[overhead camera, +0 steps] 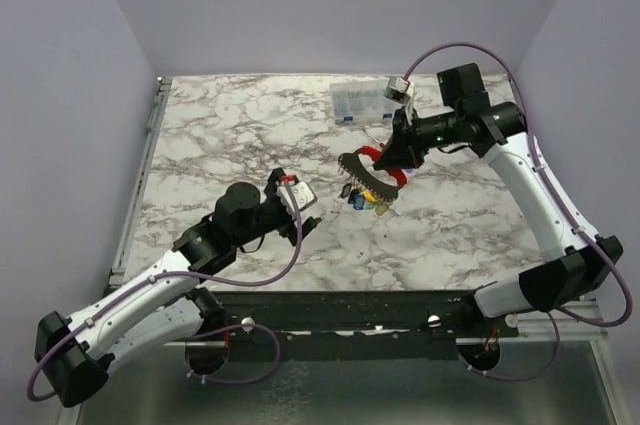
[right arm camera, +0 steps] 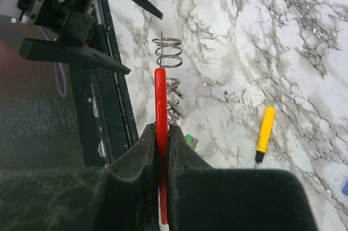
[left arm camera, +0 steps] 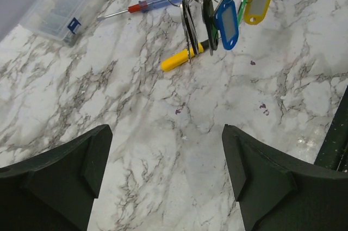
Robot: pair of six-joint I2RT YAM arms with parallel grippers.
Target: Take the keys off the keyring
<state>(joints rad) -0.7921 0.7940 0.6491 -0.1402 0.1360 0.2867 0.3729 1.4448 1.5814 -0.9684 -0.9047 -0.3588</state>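
My right gripper (overhead camera: 393,160) is shut on the red band of the keyring (overhead camera: 372,156) and holds it above the table. In the right wrist view the red band (right arm camera: 160,98) stands edge-on between the closed pads, with silvery wire rings (right arm camera: 167,51) beyond it. The keys (overhead camera: 360,197) hang below the ring. In the left wrist view they show as a blue tag (left arm camera: 227,22), a yellow tag (left arm camera: 258,0), a green one and black-headed keys (left arm camera: 188,22). My left gripper (left arm camera: 167,160) is open and empty, well above the marble, near the keys but apart from them (overhead camera: 305,207).
A yellow-handled screwdriver (left arm camera: 182,60) lies on the marble under the keys and also shows in the right wrist view (right arm camera: 265,132). A blue-and-red screwdriver (left arm camera: 147,4) lies behind it. A clear plastic parts box (overhead camera: 362,102) stands at the back. The table's black front rail (right arm camera: 109,111) is near.
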